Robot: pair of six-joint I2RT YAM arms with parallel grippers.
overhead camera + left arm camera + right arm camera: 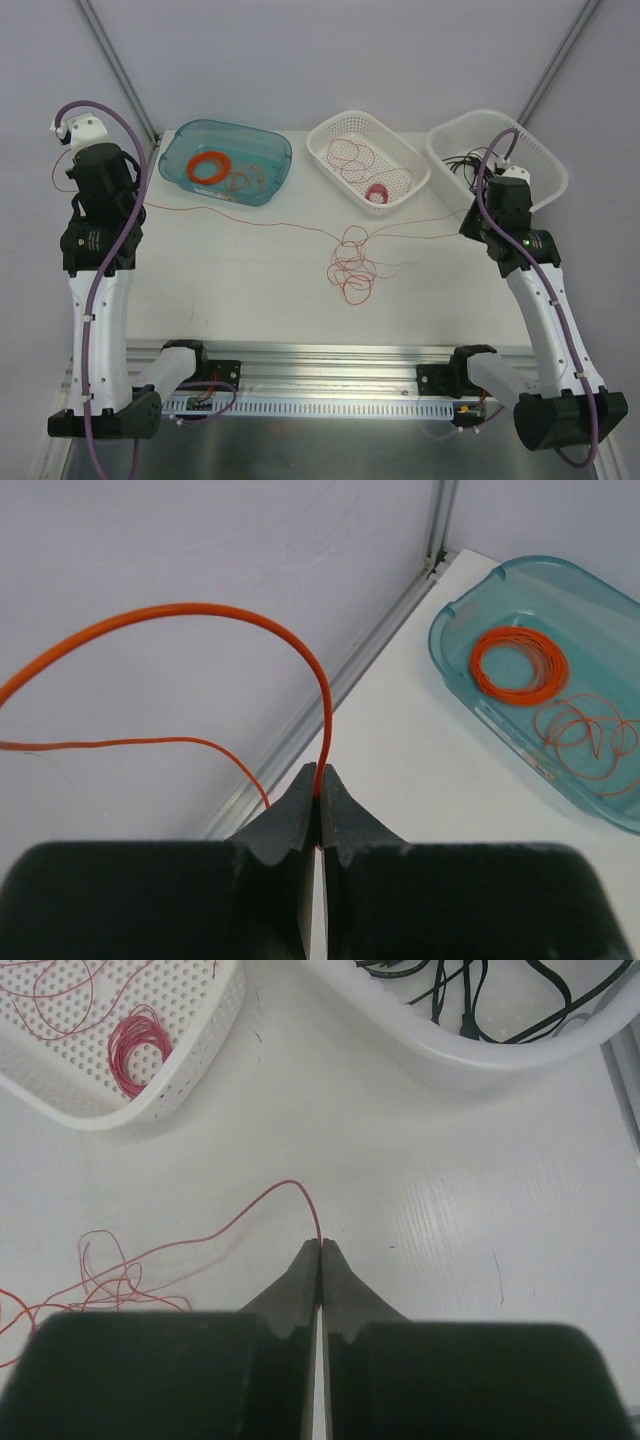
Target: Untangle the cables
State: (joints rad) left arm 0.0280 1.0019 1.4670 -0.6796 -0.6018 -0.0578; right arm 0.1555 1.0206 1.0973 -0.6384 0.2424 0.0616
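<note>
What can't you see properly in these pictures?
- Top view: which wire lies over which in the tangle; too thin and small.
- Left wrist view: the orange wire runs off the left edge; its end hides inside the shut left hand.
- Right wrist view: the black cables are cut off by the top edge.

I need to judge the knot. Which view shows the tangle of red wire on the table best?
Top external: the whole tangle lies in plain sight. Right wrist catches only some loops at its lower left; left wrist shows none of it.
</note>
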